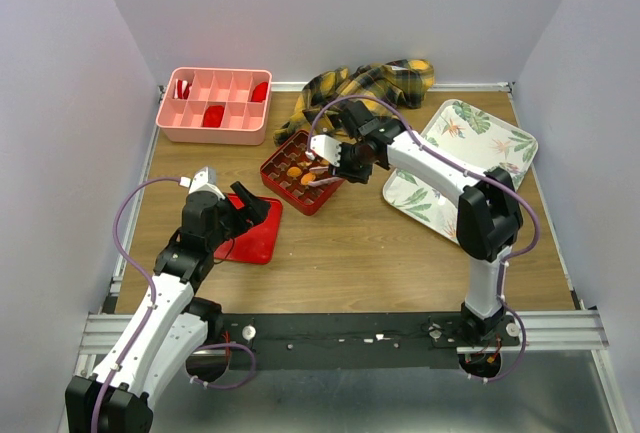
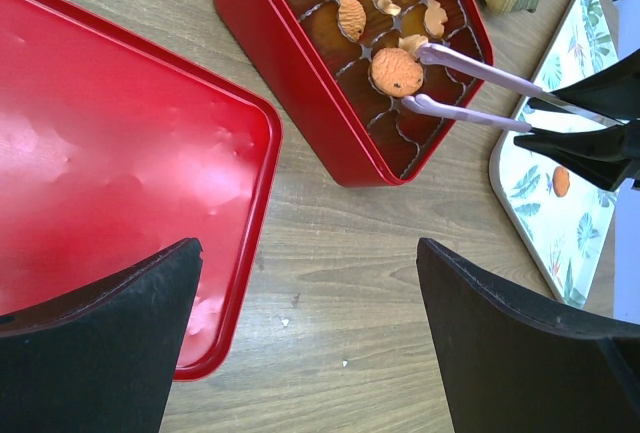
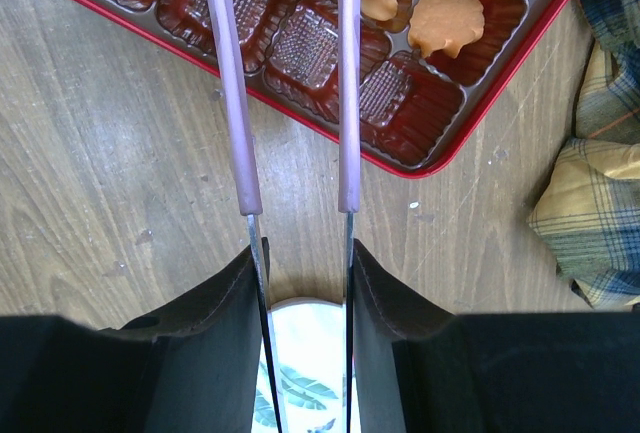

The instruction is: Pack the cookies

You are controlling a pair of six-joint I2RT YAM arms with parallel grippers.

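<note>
The red gridded box (image 1: 283, 175) stands mid-table with several orange cookies (image 2: 351, 17) in its cells. My right gripper (image 1: 345, 161) is shut on lilac-tipped tongs (image 2: 470, 88). The tong tips flank a round cookie (image 2: 396, 71) at a cell of the box (image 2: 290, 83). In the right wrist view the tong arms (image 3: 240, 103) run from my right gripper (image 3: 303, 273) out over the box (image 3: 420, 113), with a cookie (image 3: 445, 21) in a nearby cell. One cookie (image 2: 561, 181) lies on the floral tray. My left gripper (image 1: 248, 215) is open and empty over the edge of the red lid; the left wrist view shows it too (image 2: 310, 343).
A red lid (image 1: 250, 238) lies left of the box. A floral tray (image 1: 470, 153) lies at the right under my right arm. A pink divided organiser (image 1: 215, 105) with red pieces stands at the back left. A plaid cloth (image 1: 365, 83) lies at the back.
</note>
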